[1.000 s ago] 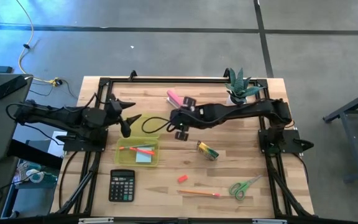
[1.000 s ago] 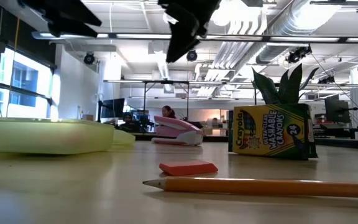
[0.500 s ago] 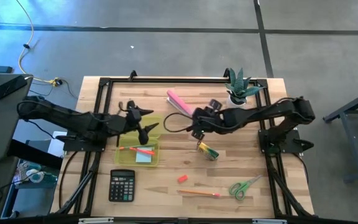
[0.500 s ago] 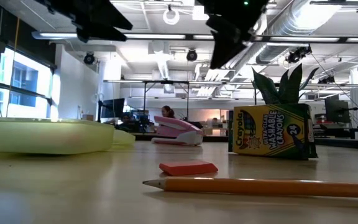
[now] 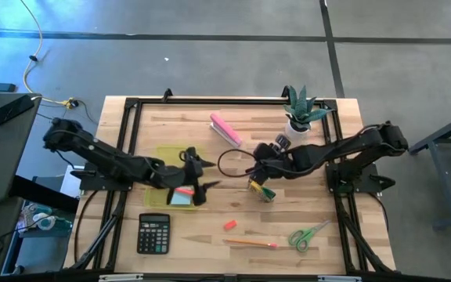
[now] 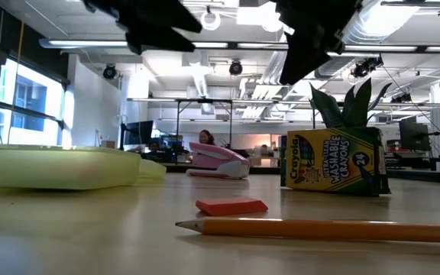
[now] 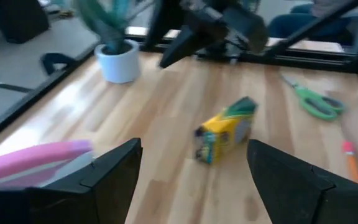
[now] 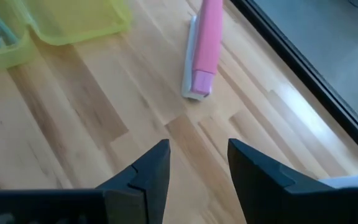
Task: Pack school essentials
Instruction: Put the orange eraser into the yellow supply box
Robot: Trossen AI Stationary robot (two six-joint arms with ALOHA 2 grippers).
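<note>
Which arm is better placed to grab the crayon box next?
The right. Its open gripper hovers right at the crayon box, while the left gripper, also open, sits over the yellow tray.

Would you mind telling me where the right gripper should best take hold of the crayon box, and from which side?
I would grip the crayon box across its two broad printed faces, coming down from above. It stands on the table on a long narrow edge, so those flat faces are upright and parallel. The right gripper, fingers open, hangs just beside it, and the wood around it is bare on both sides.
</note>
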